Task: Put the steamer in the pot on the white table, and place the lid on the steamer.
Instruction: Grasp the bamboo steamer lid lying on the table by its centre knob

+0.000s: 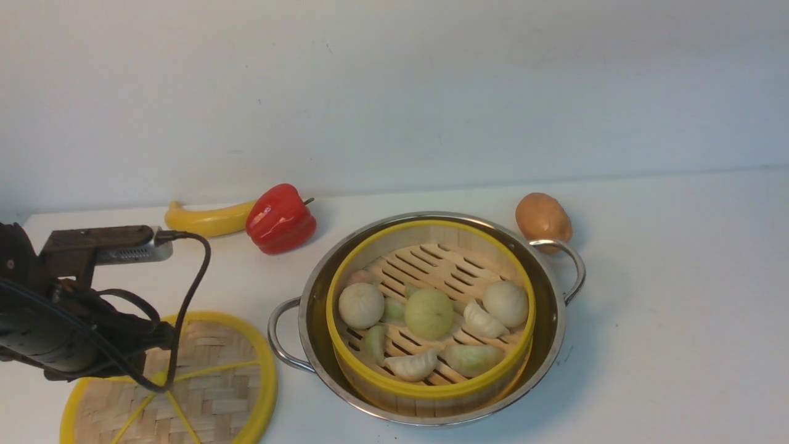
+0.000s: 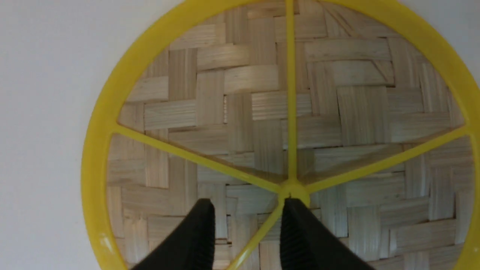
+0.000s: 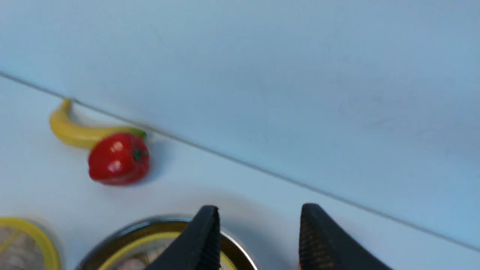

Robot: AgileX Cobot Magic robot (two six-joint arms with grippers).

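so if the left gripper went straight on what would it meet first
The lid: the left gripper points down at it, open jaws straddling a yellow spoke; depth unclear.

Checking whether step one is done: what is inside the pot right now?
The steamer sits inside the pot, holding pale buns and dumplings on its slatted floor. The pot's bottom is hidden beneath it. The lid lies apart on the white table.
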